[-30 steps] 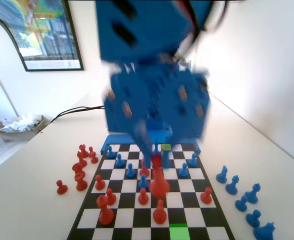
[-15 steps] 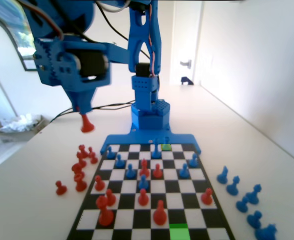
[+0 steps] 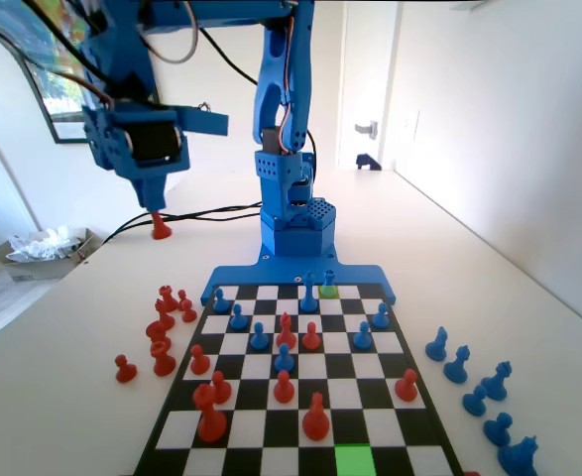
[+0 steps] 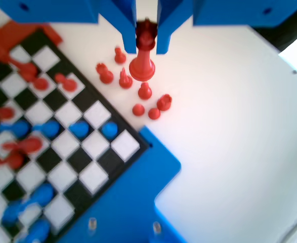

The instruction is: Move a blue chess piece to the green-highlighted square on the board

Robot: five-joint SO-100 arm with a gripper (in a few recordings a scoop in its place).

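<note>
Gripping a red chess piece [image 4: 143,53] by its head, the gripper [image 4: 146,44] hangs above the table [image 4: 229,126].

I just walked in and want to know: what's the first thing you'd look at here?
Probably the gripper held high off the board, off its left side in the fixed view, with a red chess piece dangling between its jaws over a huddle of red pieces on the table. Next, the green-highlighted square at the board's near edge stands empty.
</note>
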